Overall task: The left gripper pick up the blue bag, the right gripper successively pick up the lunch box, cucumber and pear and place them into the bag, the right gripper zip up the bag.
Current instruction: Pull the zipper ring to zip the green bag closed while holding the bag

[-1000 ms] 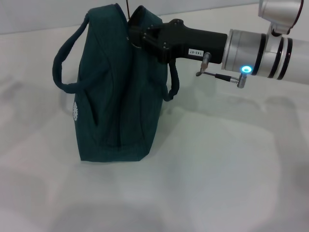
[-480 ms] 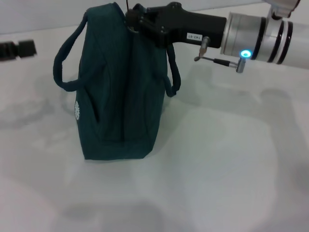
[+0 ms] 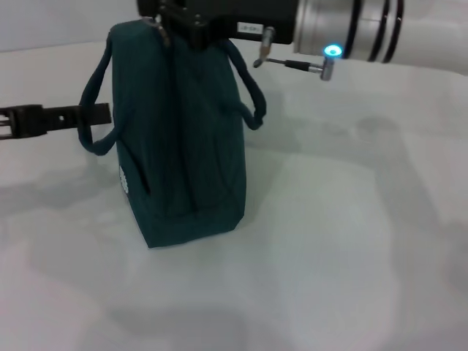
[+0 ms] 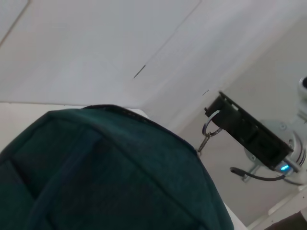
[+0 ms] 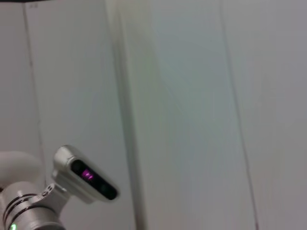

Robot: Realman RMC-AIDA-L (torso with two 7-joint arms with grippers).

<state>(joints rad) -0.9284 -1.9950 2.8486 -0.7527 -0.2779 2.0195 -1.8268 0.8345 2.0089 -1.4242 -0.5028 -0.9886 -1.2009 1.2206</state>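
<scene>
At 12 o'clock over the bag (image 3: pixel 183 139), right gripper (image 3: pixel 172 18) pinches the zipper ring (image 4: pixel 210 130) — a skewed pull could tip it; left gripper (image 3: pixel 99 115) state unclear.

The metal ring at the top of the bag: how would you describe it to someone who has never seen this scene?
Find the blue bag, standing upright on the white table. At its top edge, the right hand reaches in from the silver-white arm. The metal ring hangs there, at that hand's tip in the left wrist view: a small silver loop, the only shiny metal part against dark fabric.
</scene>
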